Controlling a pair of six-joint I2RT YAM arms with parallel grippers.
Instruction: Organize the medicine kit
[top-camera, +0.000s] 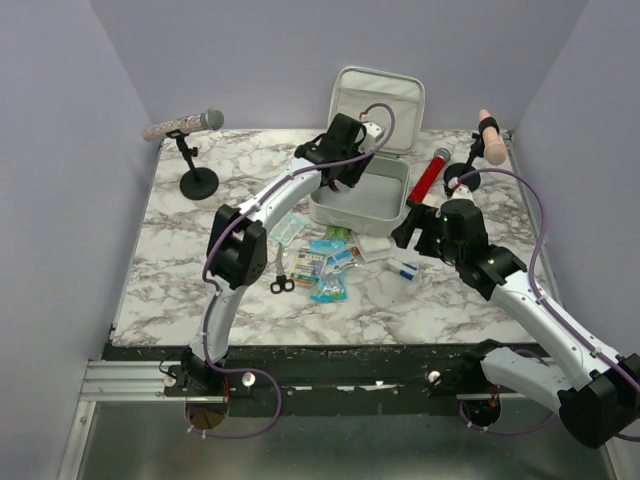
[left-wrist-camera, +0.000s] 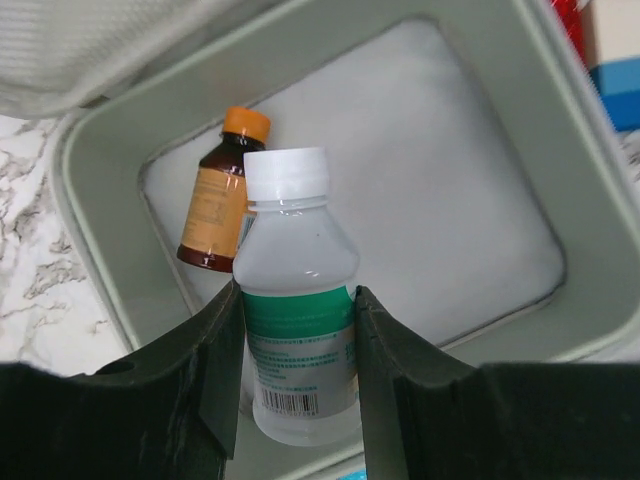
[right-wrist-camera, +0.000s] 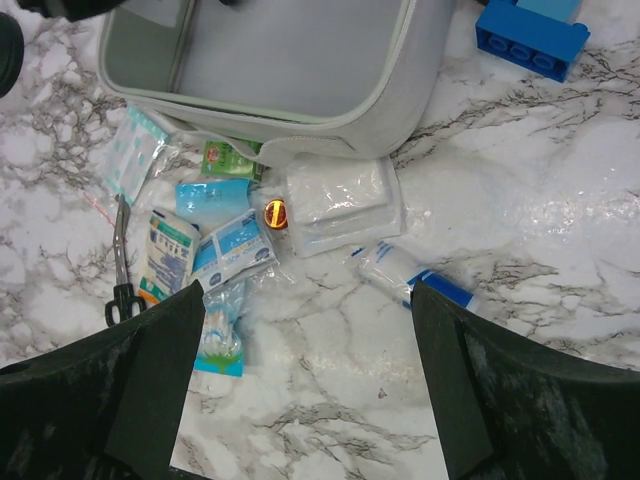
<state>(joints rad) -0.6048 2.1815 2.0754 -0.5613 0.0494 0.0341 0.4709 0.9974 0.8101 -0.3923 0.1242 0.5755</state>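
The left gripper (left-wrist-camera: 298, 305) clamps a bottle (left-wrist-camera: 300, 250) over the open kit (top-camera: 350, 215) at the table's (top-camera: 180, 290) 12 o'clock. If released here, it may strike the amber bottle (left-wrist-camera: 218, 200) at 10 o'clock. The right gripper (right-wrist-camera: 308, 300) gapes wide, empty.

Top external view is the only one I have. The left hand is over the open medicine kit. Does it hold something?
Observer: Yes. The left wrist view shows the left hand shut on a clear bottle with a white cap.
Operator: Is the kit empty under it?
Observer: No. A brown bottle with an orange cap lies on the floor of the medicine kit, near one corner.
Operator: And the right hand, is it open?
Observer: Yes. In the right wrist view the right hand is open, with only the marble table between its fingers.
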